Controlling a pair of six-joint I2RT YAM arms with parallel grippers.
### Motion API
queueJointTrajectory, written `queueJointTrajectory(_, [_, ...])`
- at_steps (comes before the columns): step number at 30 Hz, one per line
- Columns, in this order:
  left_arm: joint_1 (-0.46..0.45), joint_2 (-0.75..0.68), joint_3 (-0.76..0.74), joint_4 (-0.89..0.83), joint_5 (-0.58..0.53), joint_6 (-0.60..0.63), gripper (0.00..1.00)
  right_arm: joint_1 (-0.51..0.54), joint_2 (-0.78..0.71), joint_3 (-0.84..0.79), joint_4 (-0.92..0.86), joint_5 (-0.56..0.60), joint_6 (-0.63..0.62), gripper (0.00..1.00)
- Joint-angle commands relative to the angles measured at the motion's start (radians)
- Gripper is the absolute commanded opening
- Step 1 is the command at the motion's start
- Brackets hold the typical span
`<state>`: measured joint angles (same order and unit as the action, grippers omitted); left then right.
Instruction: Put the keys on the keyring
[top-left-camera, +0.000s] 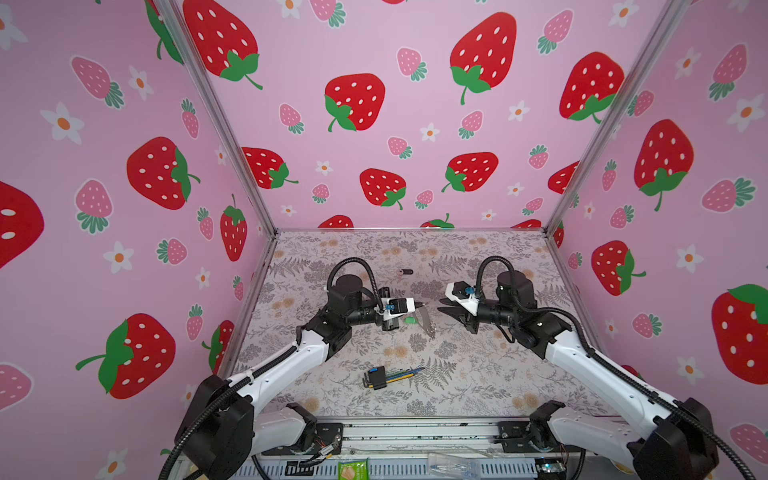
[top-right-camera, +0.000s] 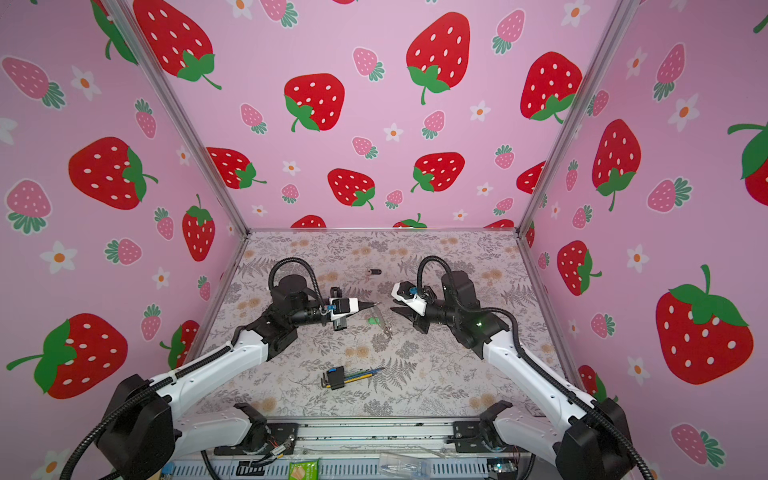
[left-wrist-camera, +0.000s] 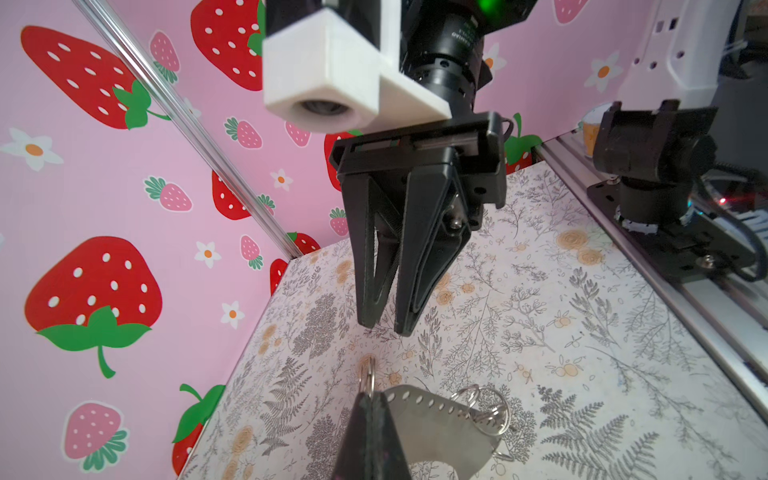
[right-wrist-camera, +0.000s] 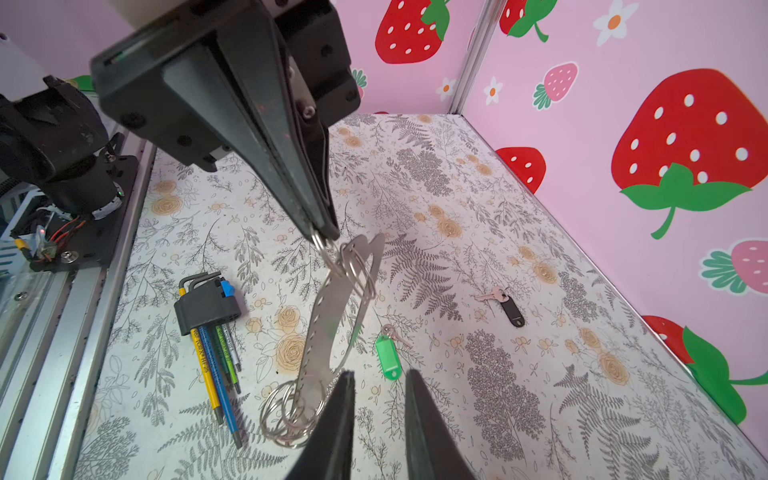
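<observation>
The keyring looks like a grey flat strap with stitch holes and silvery rings at both ends. It hangs over the table from my left gripper, which is shut on one upper ring. My right gripper is open and empty, close to the upper rings. In both top views the grippers face each other mid-table. The green-tagged key lies on the table under the strap. The black-tagged key lies farther back.
A bundle of coloured hex wrenches in a black-and-blue holder lies near the front of the table. Pink strawberry walls close off the left, right and back. A metal rail with the arm bases runs along the front edge.
</observation>
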<state>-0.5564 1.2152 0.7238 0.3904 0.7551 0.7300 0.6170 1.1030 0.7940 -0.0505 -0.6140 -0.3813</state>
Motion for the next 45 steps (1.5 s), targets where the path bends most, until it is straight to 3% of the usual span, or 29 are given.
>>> queueJointTrajectory(1, [-0.015,-0.028,-0.014,0.000,-0.064,0.146,0.00,0.000,-0.023,-0.015,0.012,-0.027,0.003,0.24])
queueJointTrajectory(12, [-0.048,-0.046,-0.034,0.003,-0.157,0.267,0.00,0.029,-0.063,-0.054,0.076,0.014,-0.035,0.20])
queueJointTrajectory(28, [-0.048,-0.013,0.019,-0.095,-0.038,0.177,0.00,0.147,-0.053,-0.027,0.110,0.087,-0.098,0.16])
queueJointTrajectory(45, [-0.047,-0.008,0.068,-0.174,0.030,0.131,0.00,0.163,-0.019,-0.016,0.068,0.101,-0.108,0.16])
